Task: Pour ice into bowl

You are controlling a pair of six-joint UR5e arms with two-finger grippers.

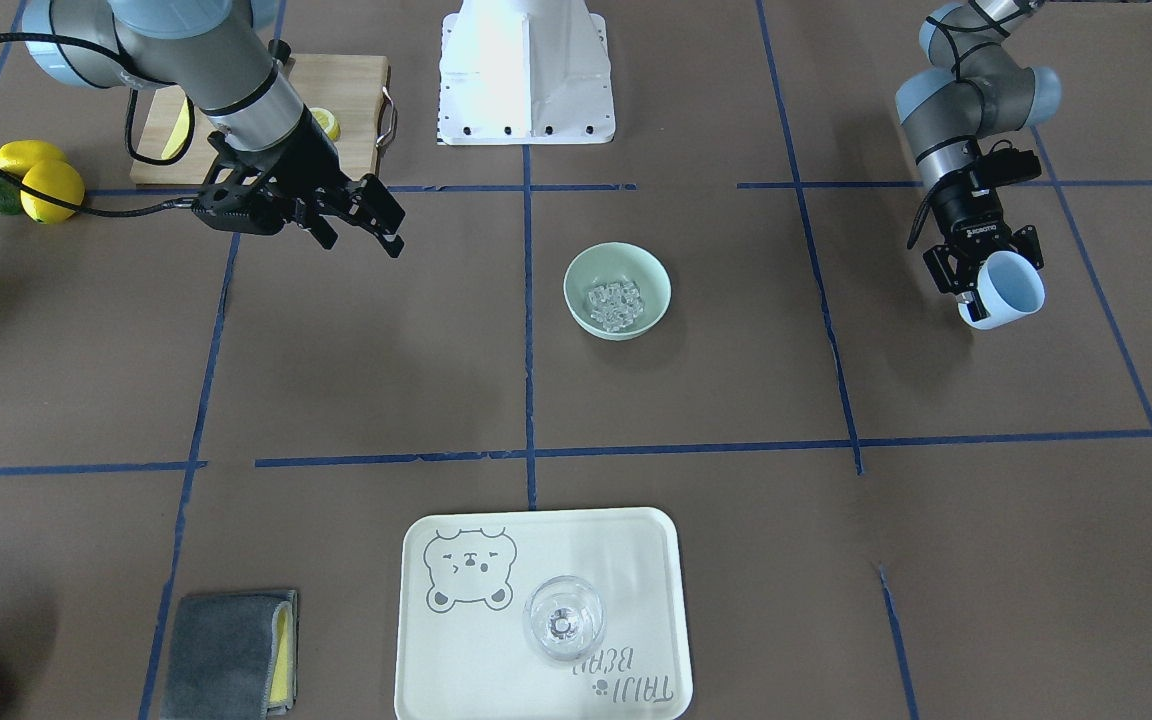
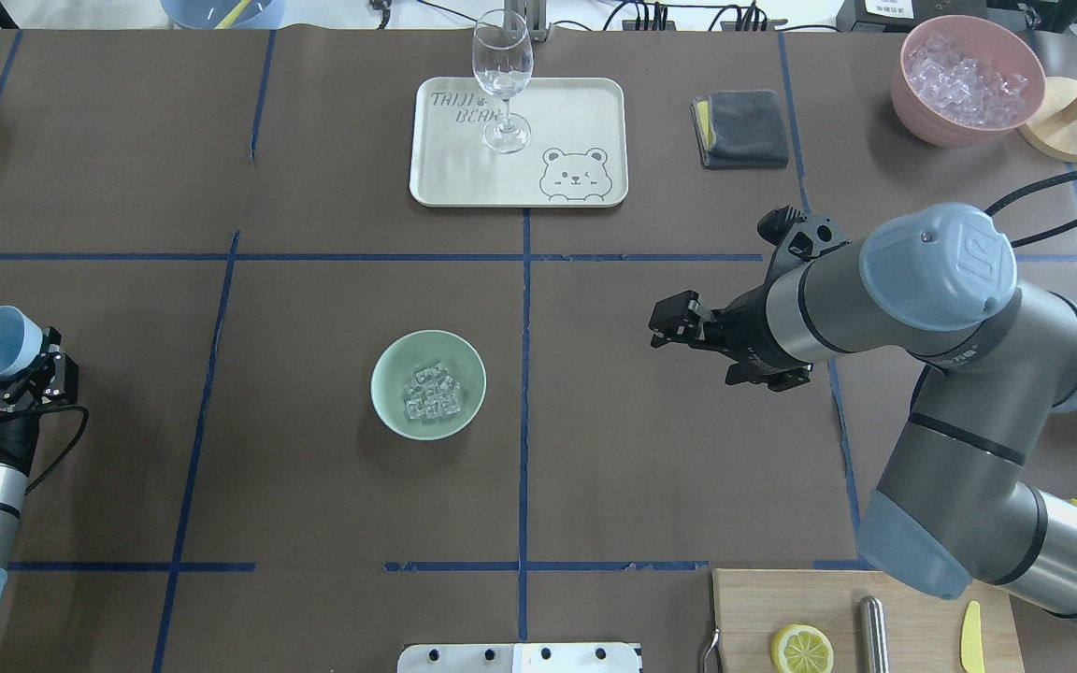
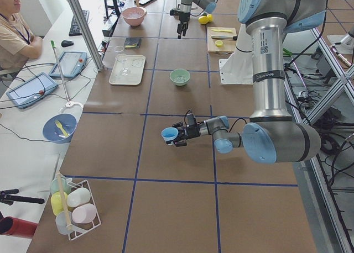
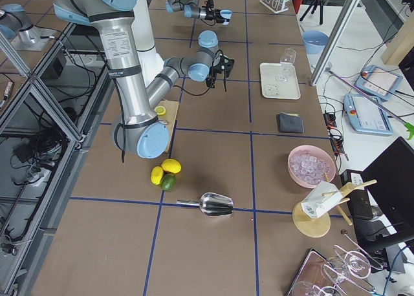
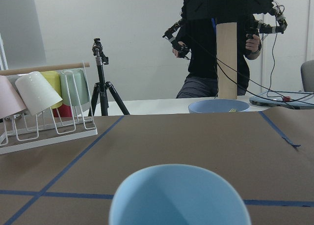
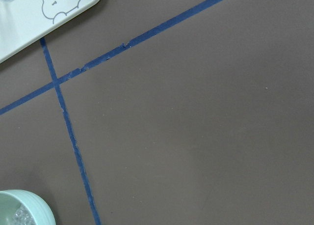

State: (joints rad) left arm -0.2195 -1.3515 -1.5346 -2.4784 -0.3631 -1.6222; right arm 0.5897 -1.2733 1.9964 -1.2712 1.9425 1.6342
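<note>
The bowl (image 2: 428,384) sits near the table's middle with the ice (image 2: 433,391) lying inside it (a small glassy cluster at the bottom). In the overhead view, the left gripper (image 2: 13,372) hangs well apart at the bowl's 9 o'clock. It pinches a tilted light blue cup (image 2: 0,341) whose mouth faces away from the robot. The right gripper (image 1: 364,238) hovers at the bowl's 3 o'clock with its fingers spread. A tray (image 2: 585,112) bearing a wine glass (image 2: 503,79) lies toward 12 o'clock.

The tray (image 2: 585,112) reads "TAIJI BEAR".
</note>
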